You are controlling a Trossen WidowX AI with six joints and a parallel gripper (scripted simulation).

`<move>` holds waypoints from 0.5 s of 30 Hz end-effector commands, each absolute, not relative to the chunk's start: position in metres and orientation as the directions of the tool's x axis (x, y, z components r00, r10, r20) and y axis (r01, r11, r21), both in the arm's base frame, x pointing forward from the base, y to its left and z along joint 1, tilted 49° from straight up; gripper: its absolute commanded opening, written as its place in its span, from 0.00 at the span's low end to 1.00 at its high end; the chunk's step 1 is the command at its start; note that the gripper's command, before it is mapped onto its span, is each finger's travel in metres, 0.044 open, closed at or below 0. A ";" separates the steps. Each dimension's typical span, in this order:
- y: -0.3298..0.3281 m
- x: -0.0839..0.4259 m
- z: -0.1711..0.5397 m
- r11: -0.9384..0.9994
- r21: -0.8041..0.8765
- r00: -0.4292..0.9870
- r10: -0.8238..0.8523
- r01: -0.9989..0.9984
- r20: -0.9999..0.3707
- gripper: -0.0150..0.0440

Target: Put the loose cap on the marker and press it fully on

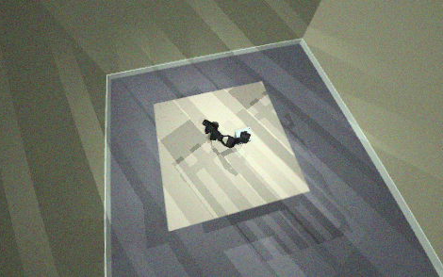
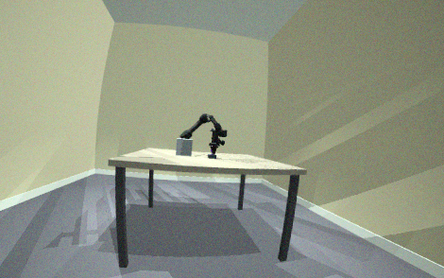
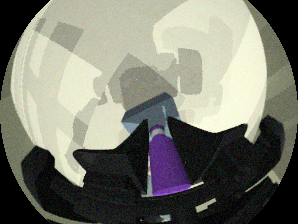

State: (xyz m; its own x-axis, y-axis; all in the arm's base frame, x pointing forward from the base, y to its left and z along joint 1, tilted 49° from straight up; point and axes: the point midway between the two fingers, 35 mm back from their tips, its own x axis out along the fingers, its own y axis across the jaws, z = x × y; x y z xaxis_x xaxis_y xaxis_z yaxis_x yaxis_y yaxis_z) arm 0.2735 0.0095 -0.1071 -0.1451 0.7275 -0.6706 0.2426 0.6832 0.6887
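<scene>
The gripper (image 1: 244,137) (image 2: 213,150) (image 3: 157,121), slightly open, grips 1 purple cap (image 3: 169,170) above the holder block (image 2: 212,156) (image 3: 151,111); the cap looks light, stiff, perhaps slippery; its sides, gripped squarely, seem the best hold for pressing toward the block; seating is unclear.

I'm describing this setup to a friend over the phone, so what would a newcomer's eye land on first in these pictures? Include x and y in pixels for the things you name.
Probably the vivid purple cap (image 3: 168,167), held between the dark fingers of the gripper (image 3: 157,121) (image 2: 213,152) in the wrist view, with the blue-gray holder block (image 3: 167,105) (image 2: 212,156) beyond it. In the exterior view, it would be the black arm (image 2: 205,117) arching above the pale table (image 2: 259,164).
</scene>
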 end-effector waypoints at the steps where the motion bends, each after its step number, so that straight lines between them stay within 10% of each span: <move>1: 0.011 0.274 -0.108 0.682 0.690 -0.146 0.729 0.245 -0.669 0.25; 4: 0.011 0.274 -0.108 0.682 0.690 -0.146 0.729 0.245 -0.669 0.25; 15: 0.010 0.274 -0.108 0.683 0.689 -0.146 0.728 0.243 -0.670 0.74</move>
